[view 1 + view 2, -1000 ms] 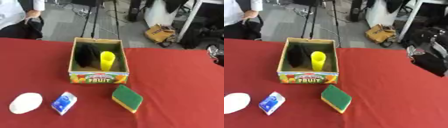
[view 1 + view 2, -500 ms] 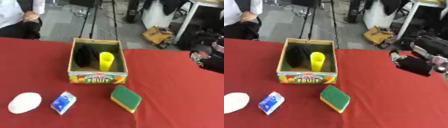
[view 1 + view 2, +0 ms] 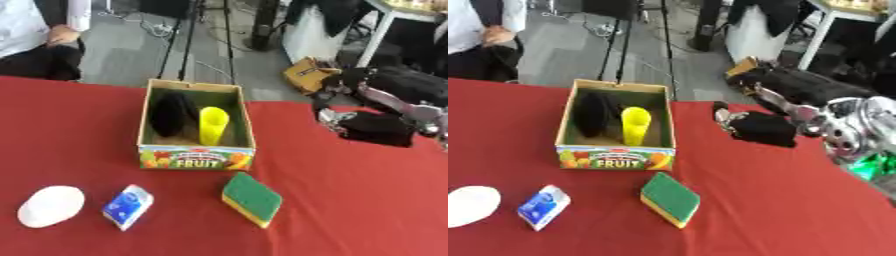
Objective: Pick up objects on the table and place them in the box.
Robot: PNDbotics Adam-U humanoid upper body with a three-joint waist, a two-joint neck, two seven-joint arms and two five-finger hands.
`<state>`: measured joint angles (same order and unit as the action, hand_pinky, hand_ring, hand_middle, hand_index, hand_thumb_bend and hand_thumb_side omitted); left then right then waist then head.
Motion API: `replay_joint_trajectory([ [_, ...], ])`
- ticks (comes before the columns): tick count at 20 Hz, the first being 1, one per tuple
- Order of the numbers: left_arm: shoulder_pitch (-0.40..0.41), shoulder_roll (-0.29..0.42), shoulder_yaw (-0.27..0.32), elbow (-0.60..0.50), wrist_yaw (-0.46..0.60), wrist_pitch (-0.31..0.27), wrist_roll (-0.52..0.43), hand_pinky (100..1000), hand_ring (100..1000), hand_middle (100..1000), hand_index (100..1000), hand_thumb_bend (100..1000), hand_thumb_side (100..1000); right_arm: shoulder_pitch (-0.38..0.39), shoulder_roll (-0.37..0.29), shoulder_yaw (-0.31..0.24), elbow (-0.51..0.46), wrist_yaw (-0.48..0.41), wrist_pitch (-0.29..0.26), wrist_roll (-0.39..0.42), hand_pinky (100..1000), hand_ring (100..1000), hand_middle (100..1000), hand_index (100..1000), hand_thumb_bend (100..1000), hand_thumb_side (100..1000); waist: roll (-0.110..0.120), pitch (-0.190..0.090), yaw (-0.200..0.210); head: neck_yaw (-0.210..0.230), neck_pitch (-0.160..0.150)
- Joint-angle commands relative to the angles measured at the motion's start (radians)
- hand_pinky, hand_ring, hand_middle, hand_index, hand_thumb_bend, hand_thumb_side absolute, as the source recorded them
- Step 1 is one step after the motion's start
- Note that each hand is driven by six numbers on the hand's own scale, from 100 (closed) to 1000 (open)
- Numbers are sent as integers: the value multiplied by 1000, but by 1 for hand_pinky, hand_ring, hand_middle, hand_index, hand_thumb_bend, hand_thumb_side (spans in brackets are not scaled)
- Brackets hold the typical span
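Fingers of the right hand point(image 3: 756, 127) could not be made out as straight or curled: the hand showed as a dark blurred mass with a few pale tips point(image 3: 724, 118) at its left edge, hanging over the red table point(image 3: 367, 200) to the right of the box point(image 3: 196, 155), apart from it. Its silver and black arm point(image 3: 846, 127) came in from the right side. No left hand showed in either view.

The box, a cardboard one with fruit print on its front, stood open near the middle of the table. Inside it were 2 things: a yellow cup point(image 3: 213, 125), upright toward the right side, and a black object point(image 3: 169, 113) leaning along the left wall.

On the table in front of the box lay 3 things in a row. A green sponge point(image 3: 252, 198) with a yellow underside sat just in front of the box's right corner, turned askew. A small blue and white packet point(image 3: 128, 206) lay to the left of the sponge, and a white rounded object point(image 3: 51, 206) lay further left, near the table's left edge. None of the 3 touched each other or the box.
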<state>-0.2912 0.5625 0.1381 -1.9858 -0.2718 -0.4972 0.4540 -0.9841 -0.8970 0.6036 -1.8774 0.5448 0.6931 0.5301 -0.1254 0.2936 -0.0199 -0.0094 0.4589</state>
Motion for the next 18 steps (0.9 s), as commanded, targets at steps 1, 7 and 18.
replay_joint_trajectory([
  [1, -3, 22, 3, -14, 6, 3, -3, 1000, 1000, 988, 1000, 100, 1000, -37, 35, 16, 40, -8, 202, 176, 908, 963, 910, 999, 247, 1000, 4, -27, -3, 3, 10],
  [7, 0, 14, 1, -14, 10, 9, -7, 1000, 1000, 987, 1000, 100, 1000, -60, 153, 37, 170, 43, 214, 147, 905, 957, 891, 985, 216, 1000, 0, -29, -8, 0, 14],
  [18, 2, -4, 3, -14, 16, 19, -12, 1000, 1000, 985, 1000, 100, 1000, -5, 229, 47, 241, 76, 214, 72, 924, 993, 916, 1000, 274, 1000, -6, -26, -6, -6, 11],
])
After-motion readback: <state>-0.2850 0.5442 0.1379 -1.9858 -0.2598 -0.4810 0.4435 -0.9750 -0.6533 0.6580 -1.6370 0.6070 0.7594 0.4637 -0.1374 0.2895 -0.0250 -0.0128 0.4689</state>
